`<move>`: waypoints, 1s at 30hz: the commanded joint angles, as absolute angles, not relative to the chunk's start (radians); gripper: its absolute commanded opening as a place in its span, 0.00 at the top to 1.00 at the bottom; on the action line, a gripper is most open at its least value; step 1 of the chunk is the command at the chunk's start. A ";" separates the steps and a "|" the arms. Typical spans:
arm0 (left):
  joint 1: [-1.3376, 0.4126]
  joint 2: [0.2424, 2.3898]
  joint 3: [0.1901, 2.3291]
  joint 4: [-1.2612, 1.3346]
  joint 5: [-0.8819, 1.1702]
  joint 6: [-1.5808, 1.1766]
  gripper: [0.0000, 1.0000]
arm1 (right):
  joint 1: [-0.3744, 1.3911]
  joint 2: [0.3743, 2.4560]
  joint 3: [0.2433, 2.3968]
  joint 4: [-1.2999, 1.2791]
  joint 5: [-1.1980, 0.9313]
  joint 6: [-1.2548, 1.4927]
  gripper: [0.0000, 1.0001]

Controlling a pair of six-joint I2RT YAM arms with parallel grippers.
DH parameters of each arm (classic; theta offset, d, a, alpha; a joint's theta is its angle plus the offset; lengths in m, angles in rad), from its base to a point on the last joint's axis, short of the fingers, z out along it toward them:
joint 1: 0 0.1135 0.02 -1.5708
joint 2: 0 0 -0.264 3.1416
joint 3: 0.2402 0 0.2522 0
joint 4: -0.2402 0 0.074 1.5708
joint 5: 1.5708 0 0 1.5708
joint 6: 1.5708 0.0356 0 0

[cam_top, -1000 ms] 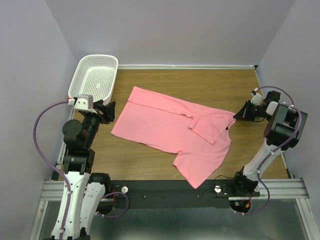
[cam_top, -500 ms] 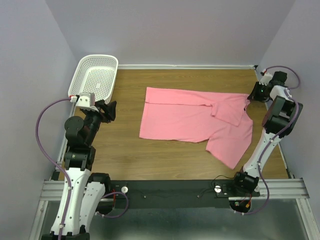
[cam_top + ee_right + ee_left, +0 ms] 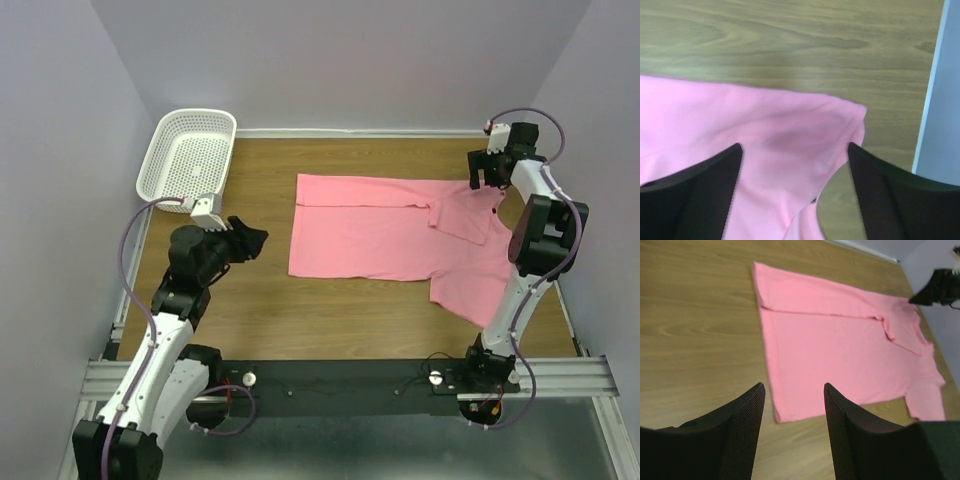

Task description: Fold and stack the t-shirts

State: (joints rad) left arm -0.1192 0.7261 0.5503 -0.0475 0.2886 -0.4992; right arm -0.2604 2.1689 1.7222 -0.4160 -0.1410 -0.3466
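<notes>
The pink t-shirt (image 3: 390, 230) lies spread flat on the wooden table, its hem to the left and its neck end to the right, with one sleeve folded over the body. My right gripper (image 3: 487, 172) hovers over the shirt's far right corner. In the right wrist view its jaws stand wide open (image 3: 795, 147) above a rumpled corner of the t-shirt (image 3: 765, 130), holding nothing. My left gripper (image 3: 255, 240) sits left of the hem, apart from the cloth. In the left wrist view it is open and empty (image 3: 792, 387), facing the near left corner of the t-shirt (image 3: 840, 350).
A white mesh basket (image 3: 190, 155) stands at the far left corner of the table (image 3: 250, 310). The right wall (image 3: 940, 100) is close beside my right gripper. Bare wood shows left of the shirt and along the near edge.
My right gripper pulled the shirt to the right and far side, flattening it, then opened and let it go. My left arm swung right toward the hem.
</notes>
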 commanded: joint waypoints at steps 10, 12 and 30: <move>-0.495 1.179 0.561 0.078 -0.070 -0.677 0.41 | -0.183 1.519 1.169 -0.458 -0.834 -0.646 0.00; -0.502 1.305 0.622 0.038 -0.112 -0.681 0.43 | -0.160 1.462 1.068 -0.471 -0.867 -0.624 0.00; -0.575 1.503 0.621 -0.026 -0.161 -0.747 0.57 | -0.140 1.229 0.870 -0.483 -0.825 -0.534 0.00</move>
State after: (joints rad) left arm -0.5713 1.4609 0.6250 0.0025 -0.1555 -0.7448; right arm -0.1349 1.2705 0.8654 -0.4675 -0.8017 -0.5652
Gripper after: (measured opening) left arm 0.470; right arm 0.996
